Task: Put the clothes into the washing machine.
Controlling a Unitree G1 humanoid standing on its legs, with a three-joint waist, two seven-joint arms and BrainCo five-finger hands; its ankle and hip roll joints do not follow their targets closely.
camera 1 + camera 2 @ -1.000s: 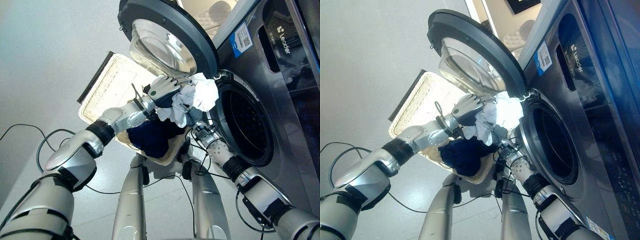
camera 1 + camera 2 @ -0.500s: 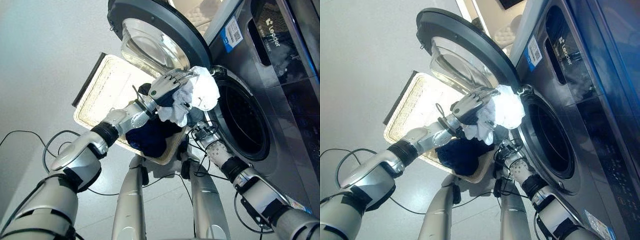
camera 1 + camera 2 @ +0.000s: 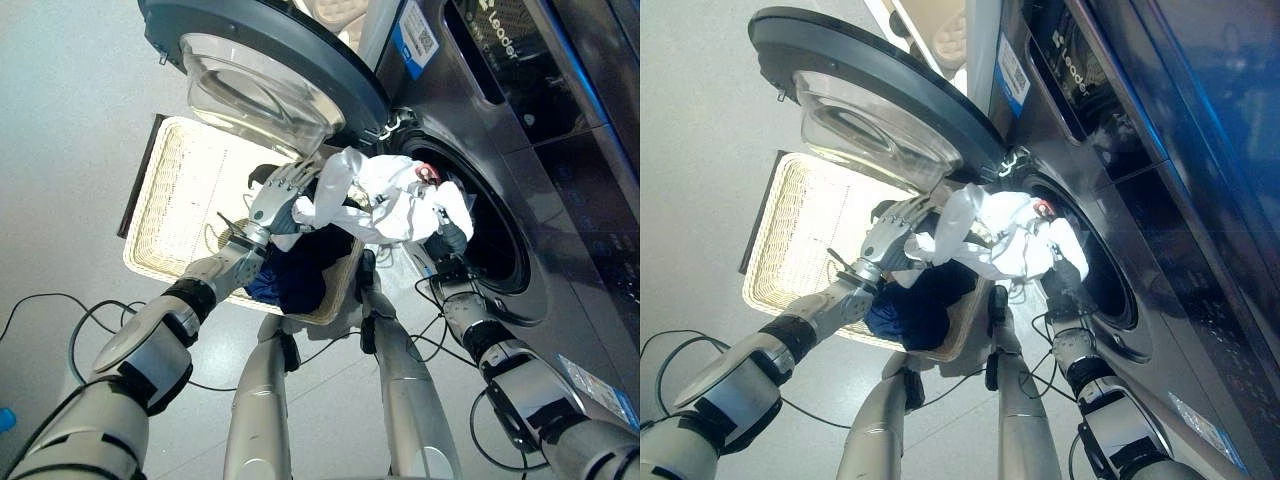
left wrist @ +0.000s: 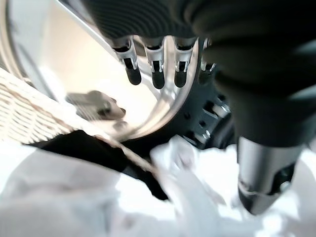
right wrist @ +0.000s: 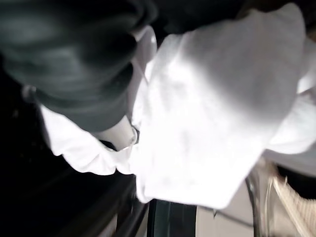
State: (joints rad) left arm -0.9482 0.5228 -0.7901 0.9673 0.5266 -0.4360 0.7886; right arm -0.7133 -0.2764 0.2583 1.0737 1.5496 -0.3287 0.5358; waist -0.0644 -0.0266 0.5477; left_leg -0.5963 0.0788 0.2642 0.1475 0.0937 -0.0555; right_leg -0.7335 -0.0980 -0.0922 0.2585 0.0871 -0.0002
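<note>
White garment (image 3: 395, 205): stretched between the two robot hands, one end bunched beside the left robot hand (image 3: 275, 200), the other already hanging over the lip of the drum opening (image 3: 495, 240) beside the right robot hand (image 3: 450, 238). A small red mark shows on the cloth near the right robot hand.

Left robot hand: fingers straight and relaxed in its wrist view, not curled on cloth; the garment lies against its palm side and is pushed rather than pinched. Right robot hand: at the rim of the opening, fingers covered by the cloth, which it grips.

Dark garment (image 3: 300, 275): below the left robot hand, in the near corner of the wicker basket (image 3: 175, 205), not yet moved. The open door (image 3: 255, 55) stands just above the left robot hand.

Step in hand, as judged: feeding the white garment through the opening. To do it well, the left robot hand should sweep the trailing bunch toward the right robot hand and past the rim, staying under the door edge, so no sleeve drapes outside or catches on the latch. The right robot hand should draw the cloth deeper before letting go.
</note>
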